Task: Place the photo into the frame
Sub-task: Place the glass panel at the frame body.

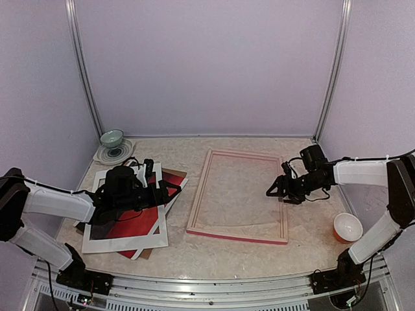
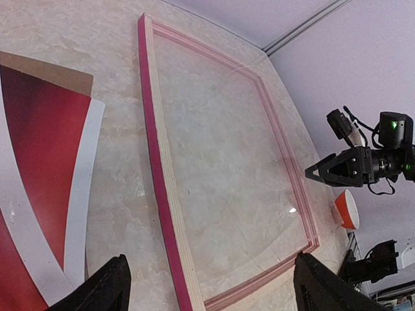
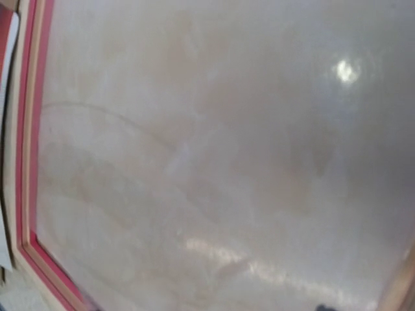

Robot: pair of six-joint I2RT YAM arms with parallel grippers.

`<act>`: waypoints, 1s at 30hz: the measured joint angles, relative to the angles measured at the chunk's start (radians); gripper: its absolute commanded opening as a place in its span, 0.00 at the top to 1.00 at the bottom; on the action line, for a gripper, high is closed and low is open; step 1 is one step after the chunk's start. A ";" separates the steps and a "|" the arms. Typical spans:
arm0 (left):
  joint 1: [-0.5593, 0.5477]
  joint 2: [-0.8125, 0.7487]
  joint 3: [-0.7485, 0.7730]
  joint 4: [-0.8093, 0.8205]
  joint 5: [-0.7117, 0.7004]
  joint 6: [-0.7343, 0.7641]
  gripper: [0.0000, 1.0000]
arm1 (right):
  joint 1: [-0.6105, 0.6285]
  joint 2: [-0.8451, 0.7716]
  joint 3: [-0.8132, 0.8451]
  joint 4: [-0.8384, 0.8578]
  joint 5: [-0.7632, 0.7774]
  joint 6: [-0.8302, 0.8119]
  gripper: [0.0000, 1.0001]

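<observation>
Left hand [image 2: 211,265]: we see it spread wide above the counter [image 1: 194,254], holding nothing.
Right hand [image 1: 273,189]: parted, empty, near the frame's [image 1: 237,236] right rail.

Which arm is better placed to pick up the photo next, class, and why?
Left, most likely. The left gripper hangs open over the photo, which lies beside the frame; the right gripper sits at the frame's right rail, far from the photo.
</observation>
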 measured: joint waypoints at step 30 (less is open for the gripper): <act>-0.032 -0.019 0.000 -0.017 -0.034 -0.005 0.14 | -0.066 0.081 -0.074 0.352 -0.029 0.180 0.29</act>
